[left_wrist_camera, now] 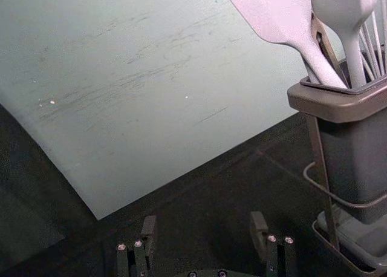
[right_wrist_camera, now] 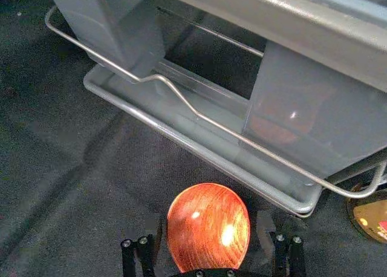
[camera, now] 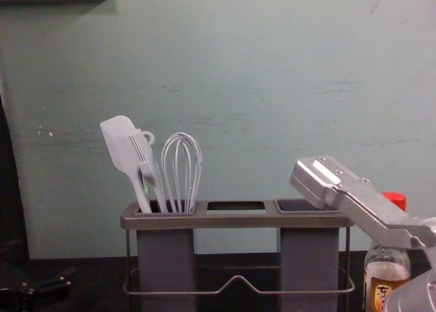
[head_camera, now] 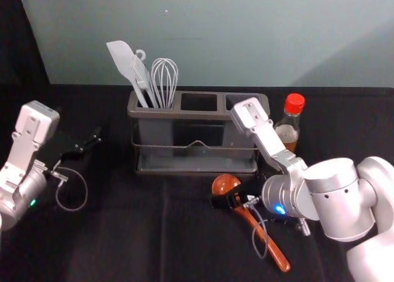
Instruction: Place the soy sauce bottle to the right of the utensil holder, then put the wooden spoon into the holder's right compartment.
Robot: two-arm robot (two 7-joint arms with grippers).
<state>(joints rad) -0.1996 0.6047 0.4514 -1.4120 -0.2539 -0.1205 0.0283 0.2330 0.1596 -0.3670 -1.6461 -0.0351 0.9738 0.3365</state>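
My left-wrist look at the utensil holder (left_wrist_camera: 335,104).
A spatula (left_wrist_camera: 281,14) leans inside it; my spread fingers (left_wrist_camera: 259,228) hang apart from it.

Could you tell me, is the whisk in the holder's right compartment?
No, the whisk stands in the left compartment of the holder.

My L arm (head_camera: 24,143) is silver w/ green light (head_camera: 32,202), grey cable (head_camera: 85,199), blk L gripper (head_camera: 92,143). R arm (head_camera: 335,199): silver/wht, rounded joints, blue light (head_camera: 280,209), grey cable (head_camera: 254,240).

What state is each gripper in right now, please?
Left gripper: open, holding nothing.
Right gripper: open, its fingers on either side of the wooden spoon, not closed on it.
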